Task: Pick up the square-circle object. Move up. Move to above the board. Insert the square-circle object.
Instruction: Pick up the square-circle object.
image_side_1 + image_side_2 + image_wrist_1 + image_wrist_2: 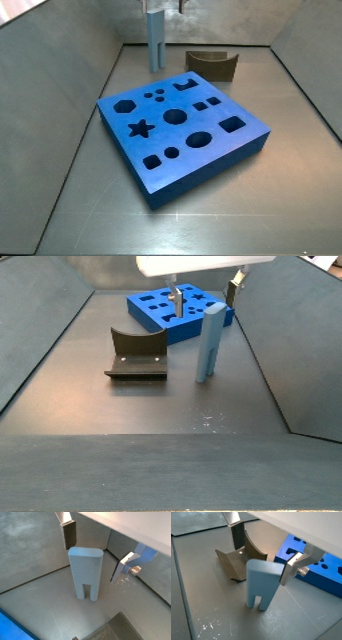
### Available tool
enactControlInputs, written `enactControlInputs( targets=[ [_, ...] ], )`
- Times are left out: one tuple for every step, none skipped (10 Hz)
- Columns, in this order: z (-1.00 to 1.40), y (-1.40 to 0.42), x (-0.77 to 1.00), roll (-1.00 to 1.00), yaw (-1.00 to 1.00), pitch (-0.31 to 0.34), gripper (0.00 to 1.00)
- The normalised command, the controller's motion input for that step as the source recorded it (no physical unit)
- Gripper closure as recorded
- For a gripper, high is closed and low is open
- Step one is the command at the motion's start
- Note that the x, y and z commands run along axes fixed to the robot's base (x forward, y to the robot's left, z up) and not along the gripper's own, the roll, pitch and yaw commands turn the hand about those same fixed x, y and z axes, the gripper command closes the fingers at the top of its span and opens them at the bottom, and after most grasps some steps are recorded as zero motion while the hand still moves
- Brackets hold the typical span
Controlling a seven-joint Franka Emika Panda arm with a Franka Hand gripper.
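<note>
The square-circle object (85, 573) stood closest to the wrist cameras, a tall grey-blue block upright on the grey floor (53, 614) with its two prongs pointing down and touching that floor, its rounded top end uppermost. The claw (95, 549) hung spread wide around the top of the block: one silver finger (69, 534) with its dark pad stood behind the block and the other finger (124, 566) stood off to its side, and in both wrist views a clear gap showed between one plate and the block, so nothing was gripped. In a wrist view the short dark brown arch-shaped block (236, 561) sat just behind the square-circle object, near it but apart, with its curved hollow facing up. The board (319, 567) lay further off as a thick bright-blue slab, its cutouts partly hidden behind a finger in that view. In a side view the board (179, 131) filled the middle of the floor, showing a star, a hexagon, circles, an oval and square holes on its top face, and the square-circle object (158, 42) rose beyond its far edge, well apart from the brown arch (211, 64). In a side view the claw (205, 288) hovered over the upright block (209, 345), with the arch (135, 353) beside it and the board (179, 306) behind.
</note>
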Motion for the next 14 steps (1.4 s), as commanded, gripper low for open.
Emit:
enactControlInputs(
  targets=[
    [-0.32, -0.01, 0.00, -0.13, 0.47, 0.000, 0.00],
    [-0.29, -0.01, -0.02, -0.06, 0.51, 0.000, 0.00],
    [-0.35, 0.00, -0.05, -0.06, 0.67, 0.000, 0.00],
    [-0.31, 0.00, -0.03, -0.08, 0.65, 0.000, 0.00],
    [-0.30, 0.00, -0.11, -0.06, 0.69, 0.000, 0.00],
    [-0.30, 0.07, -0.18, -0.09, 0.79, 0.000, 0.00],
    [-0.31, 0.10, -0.17, -0.10, 0.82, 0.000, 0.00],
    [-0.28, 0.09, -0.17, -0.13, 0.81, -0.003, 0.00],
    [-0.08, 0.00, -0.09, -0.15, 0.21, -0.034, 0.00],
    [-0.04, 0.00, 0.00, -0.03, 0.01, -0.009, 0.00],
    [-0.13, 0.00, 0.00, -0.02, 0.01, 0.000, 0.00],
    [-0.35, -0.07, -0.03, -0.08, 0.17, 0.000, 0.00],
    [-0.34, -0.11, -0.08, -0.05, 0.32, 0.000, 0.00],
    [-0.09, -0.04, 0.00, -0.02, 0.16, -0.006, 0.00]
  ],
)
